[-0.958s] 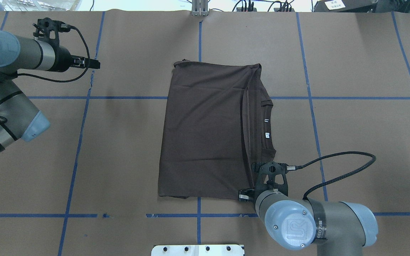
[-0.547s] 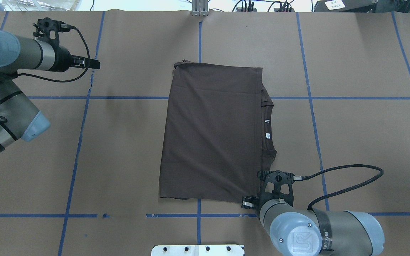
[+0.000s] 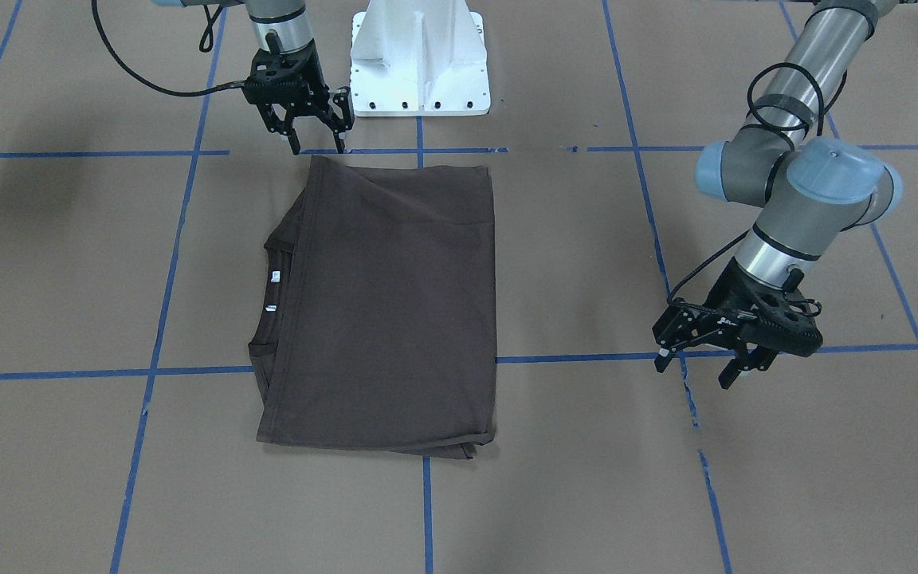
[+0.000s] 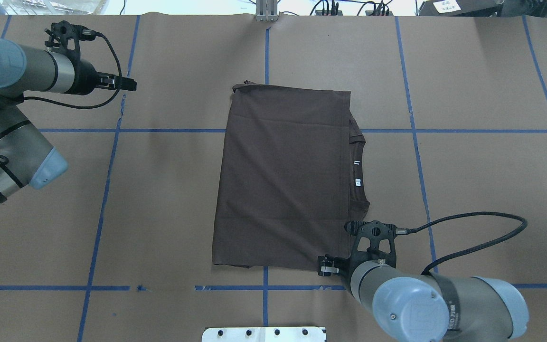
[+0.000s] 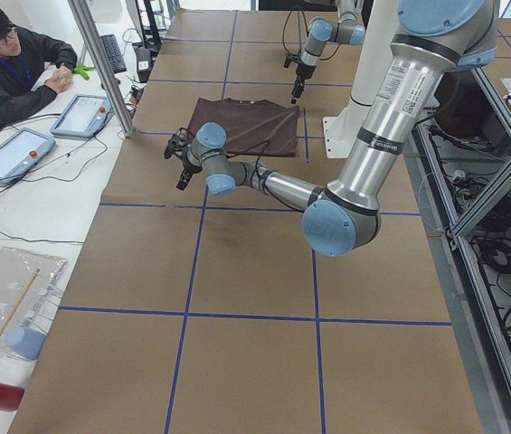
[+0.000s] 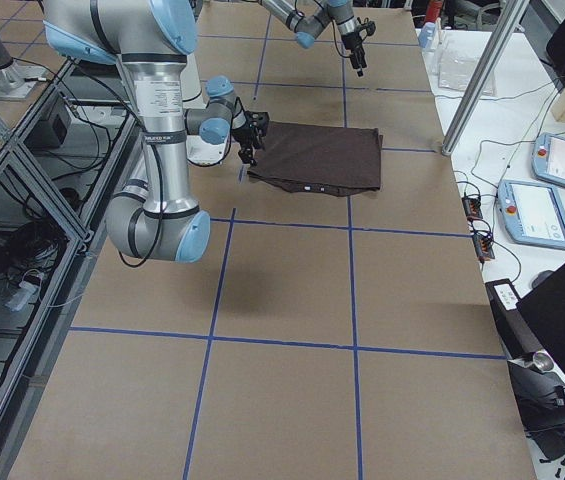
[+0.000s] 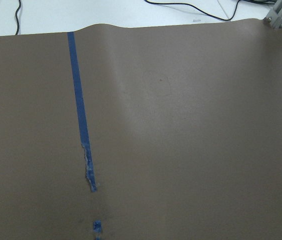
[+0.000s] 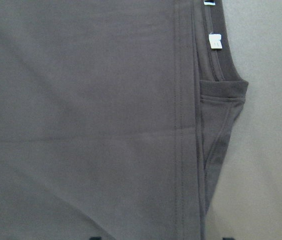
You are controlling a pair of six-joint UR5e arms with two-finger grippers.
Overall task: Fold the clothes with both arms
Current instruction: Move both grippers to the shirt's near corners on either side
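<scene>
Since the earlier overhead frame the right arm (image 4: 420, 304) has shifted slightly rightward. The right tool (image 4: 329, 269) hangs over the near right corner of the single folded T-shirt (image 4: 283, 175), which lies flat mid-surface (image 4: 482, 166). Facing the robot, both of the two tools are spread and empty. The bent left arm (image 3: 794, 223) holds the left tool (image 3: 691, 376) well apart from the cloth. The right wrist view shows the collar (image 8: 220, 100) and two white tags (image 8: 214, 41).

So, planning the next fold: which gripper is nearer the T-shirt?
The right gripper, open just beside the T-shirt's corner nearest the white base. The left gripper, also open, is far off to the side, clear of the cloth.
</scene>
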